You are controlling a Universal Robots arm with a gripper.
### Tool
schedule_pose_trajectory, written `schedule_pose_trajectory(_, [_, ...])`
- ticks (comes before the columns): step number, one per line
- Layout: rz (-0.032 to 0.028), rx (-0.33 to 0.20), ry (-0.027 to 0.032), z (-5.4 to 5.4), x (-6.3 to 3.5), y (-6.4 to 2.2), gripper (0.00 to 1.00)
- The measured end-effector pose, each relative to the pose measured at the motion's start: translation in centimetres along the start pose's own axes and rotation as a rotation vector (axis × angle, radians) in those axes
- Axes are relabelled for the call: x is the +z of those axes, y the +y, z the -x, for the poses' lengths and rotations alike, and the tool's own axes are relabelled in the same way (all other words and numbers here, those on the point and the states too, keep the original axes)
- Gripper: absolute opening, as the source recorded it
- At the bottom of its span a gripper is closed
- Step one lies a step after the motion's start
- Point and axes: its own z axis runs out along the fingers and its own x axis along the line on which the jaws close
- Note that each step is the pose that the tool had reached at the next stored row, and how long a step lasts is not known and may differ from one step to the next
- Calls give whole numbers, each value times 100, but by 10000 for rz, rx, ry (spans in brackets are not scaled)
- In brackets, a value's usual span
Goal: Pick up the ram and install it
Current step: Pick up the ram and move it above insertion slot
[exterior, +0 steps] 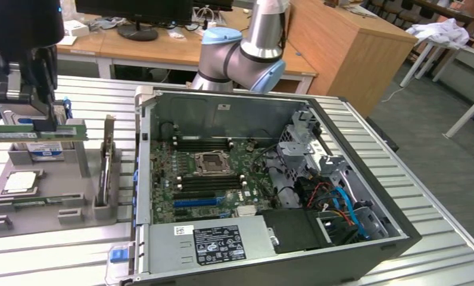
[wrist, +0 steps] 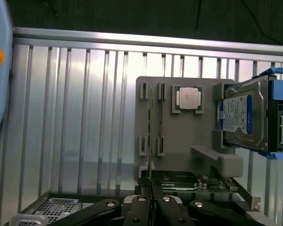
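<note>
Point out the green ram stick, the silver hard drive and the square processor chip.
Long green ram stick [exterior: 74,131]: exterior view, its bare end on that view's right.
Silver hard drive with blue-white label [wrist: 236,115]: wrist view, on the label.
Small square silver processor chip [wrist: 187,99]: wrist view, centre of its lid.

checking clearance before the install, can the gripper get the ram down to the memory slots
Probably yes. The case is open on top and the memory slots beside the processor socket look uncovered. The gripper, shut on the ram, is over the tray.
</note>
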Motion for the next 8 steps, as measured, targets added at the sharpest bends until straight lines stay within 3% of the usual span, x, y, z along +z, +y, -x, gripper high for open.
schedule_pose_trajectory(8, [11, -1, -1, -6, -4, -118, 12])
